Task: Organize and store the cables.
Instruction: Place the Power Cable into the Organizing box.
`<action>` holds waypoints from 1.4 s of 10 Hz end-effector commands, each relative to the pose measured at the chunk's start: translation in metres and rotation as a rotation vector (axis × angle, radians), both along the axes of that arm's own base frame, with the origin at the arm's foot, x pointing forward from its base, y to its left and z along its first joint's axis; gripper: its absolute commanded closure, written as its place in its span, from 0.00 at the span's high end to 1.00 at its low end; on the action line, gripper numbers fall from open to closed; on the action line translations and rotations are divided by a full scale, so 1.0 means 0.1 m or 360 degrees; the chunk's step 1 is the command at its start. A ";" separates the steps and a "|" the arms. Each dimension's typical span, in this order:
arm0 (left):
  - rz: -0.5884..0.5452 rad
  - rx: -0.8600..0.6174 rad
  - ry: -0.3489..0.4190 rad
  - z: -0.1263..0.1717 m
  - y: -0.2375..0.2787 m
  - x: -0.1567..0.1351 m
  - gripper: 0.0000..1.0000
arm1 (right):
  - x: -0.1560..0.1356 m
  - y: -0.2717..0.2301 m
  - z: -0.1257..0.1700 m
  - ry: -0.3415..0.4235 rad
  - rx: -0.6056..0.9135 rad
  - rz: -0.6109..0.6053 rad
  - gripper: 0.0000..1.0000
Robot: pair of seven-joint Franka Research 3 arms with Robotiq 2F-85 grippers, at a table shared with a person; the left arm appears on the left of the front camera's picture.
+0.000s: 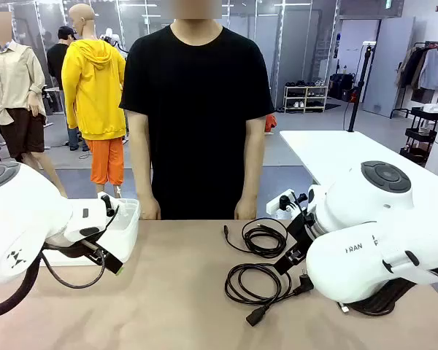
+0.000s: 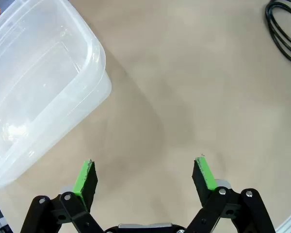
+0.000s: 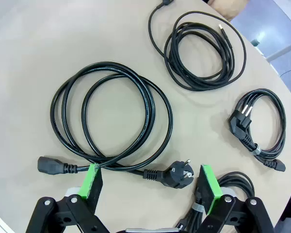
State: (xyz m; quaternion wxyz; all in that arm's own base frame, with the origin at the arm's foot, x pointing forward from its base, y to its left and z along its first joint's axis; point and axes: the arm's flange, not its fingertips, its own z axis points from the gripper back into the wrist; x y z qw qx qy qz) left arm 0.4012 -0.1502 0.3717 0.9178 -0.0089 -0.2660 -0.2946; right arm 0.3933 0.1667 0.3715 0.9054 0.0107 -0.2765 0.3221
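Observation:
Several black cables lie coiled on the tan table. In the right wrist view, a large loose power cable [image 3: 111, 116] lies in the middle, its round plug [image 3: 177, 172] near my fingers. A thinner coil [image 3: 203, 53] lies beyond it, a small tied bundle [image 3: 262, 126] to the right, and another coil [image 3: 235, 183] at the bottom. My right gripper [image 3: 148, 174] hangs open just above the large cable's plug end, holding nothing. My left gripper [image 2: 145, 170] is open over bare table. Two coils [image 1: 261, 237] [image 1: 255, 283] show in front of the right arm.
A clear plastic bin [image 2: 43, 82] [image 1: 124, 226] stands at the table's left by my left arm. A person in a black shirt [image 1: 197, 95] stands at the far edge, hands [image 1: 244, 210] down at the table edge. One cable's edge [image 2: 283, 29] shows far from my left gripper.

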 end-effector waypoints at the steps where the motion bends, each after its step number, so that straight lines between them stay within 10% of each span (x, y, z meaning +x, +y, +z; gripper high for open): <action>1: -0.0001 0.0000 0.0000 0.00 0.00 0.00 1.00 | 0.00 0.00 0.00 0.0000 0.0000 0.0000 1.00; 9: -0.0005 0.0003 -0.0001 0.00 -0.01 -0.01 1.00 | 0.00 0.00 0.00 0.0000 0.0000 0.0000 1.00; 14: -0.0283 -0.0188 0.0160 1.45 0.61 -0.12 1.00 | 0.07 -0.60 1.10 0.0029 0.0046 0.0245 1.00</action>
